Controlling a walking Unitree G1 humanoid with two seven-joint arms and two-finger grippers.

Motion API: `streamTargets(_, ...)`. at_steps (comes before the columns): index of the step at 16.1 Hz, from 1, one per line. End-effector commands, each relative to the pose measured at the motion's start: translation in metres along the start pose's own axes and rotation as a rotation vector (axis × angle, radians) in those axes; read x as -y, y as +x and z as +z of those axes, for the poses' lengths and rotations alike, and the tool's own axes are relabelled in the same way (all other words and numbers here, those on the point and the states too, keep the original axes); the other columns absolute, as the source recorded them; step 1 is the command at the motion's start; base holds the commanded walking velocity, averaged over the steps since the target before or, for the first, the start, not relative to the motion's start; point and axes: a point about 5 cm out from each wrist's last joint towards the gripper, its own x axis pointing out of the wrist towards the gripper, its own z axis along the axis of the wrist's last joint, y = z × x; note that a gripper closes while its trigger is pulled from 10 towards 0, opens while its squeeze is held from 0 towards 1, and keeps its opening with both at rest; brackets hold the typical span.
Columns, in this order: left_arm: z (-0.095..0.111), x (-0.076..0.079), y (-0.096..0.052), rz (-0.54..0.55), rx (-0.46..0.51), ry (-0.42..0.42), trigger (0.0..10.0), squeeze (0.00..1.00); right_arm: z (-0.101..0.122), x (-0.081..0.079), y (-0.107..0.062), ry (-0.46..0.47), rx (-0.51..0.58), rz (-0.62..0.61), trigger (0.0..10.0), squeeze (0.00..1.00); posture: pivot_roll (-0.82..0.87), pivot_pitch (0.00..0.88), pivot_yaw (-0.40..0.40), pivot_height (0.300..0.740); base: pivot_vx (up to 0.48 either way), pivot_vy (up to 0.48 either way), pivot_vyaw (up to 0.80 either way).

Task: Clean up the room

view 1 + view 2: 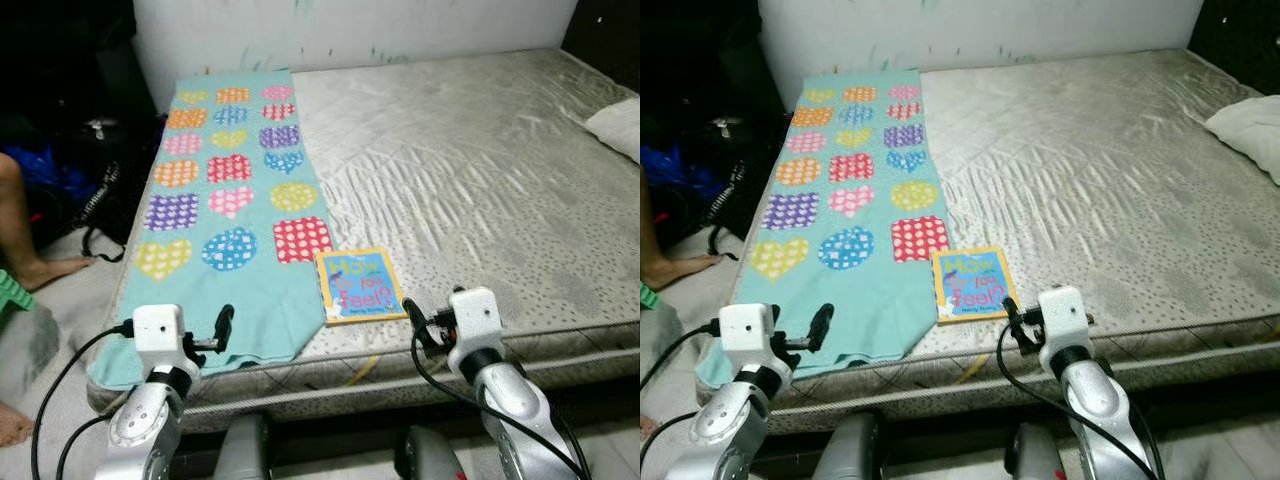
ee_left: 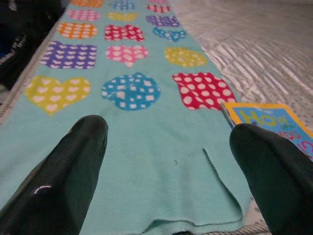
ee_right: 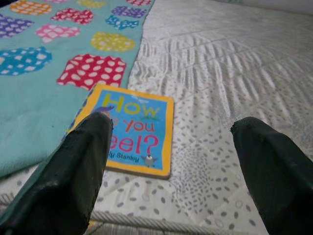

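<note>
Book [image 1: 359, 286] at lower centre; I hover right gripper [image 3: 171, 161] wide open, empty; it could snag blanket [image 1: 230, 200].

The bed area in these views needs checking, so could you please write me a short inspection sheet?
Surface: bare grey mattress, no sheet.
Job's things: teal heart-print blanket laid flat along the mattress's left edge; picture book face up beside it, its left edge overlapping the blanket.
Clutter: white pillow at the far right.
Grippers: left claw open above the blanket's near end; right claw open near the book.
Cables: black cables along both arms.
Surroundings: a person's leg and dark bags on the left.
</note>
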Motion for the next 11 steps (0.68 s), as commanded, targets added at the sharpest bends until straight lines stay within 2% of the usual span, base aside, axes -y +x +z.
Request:
streamTargets(1,-0.0025,-0.005,-0.0013,0.012,-0.017,0.017,10.0,0.0,0.0027,-0.0031,0.0018,-0.004,0.016,0.015,10.0,0.0,-0.07,0.006,0.069,0.595,0.0,0.0,0.8)
streamTargets(8,-0.0027,-0.004,0.0001,0.016,-0.015,0.01,10.0,0.0,0.0024,-0.0034,0.0028,-0.003,0.018,0.035,10.0,0.0,-0.07,0.01,0.067,0.595,0.0,0.0,0.8)
streamTargets(11,-0.0029,-0.0037,0.0002,0.01,-0.015,0.005,10.0,0.0,0.0022,-0.0031,0.003,0.009,0.015,0.03,10.0,0.0,-0.07,0.01,0.067,0.595,0.0,0.0,0.0)
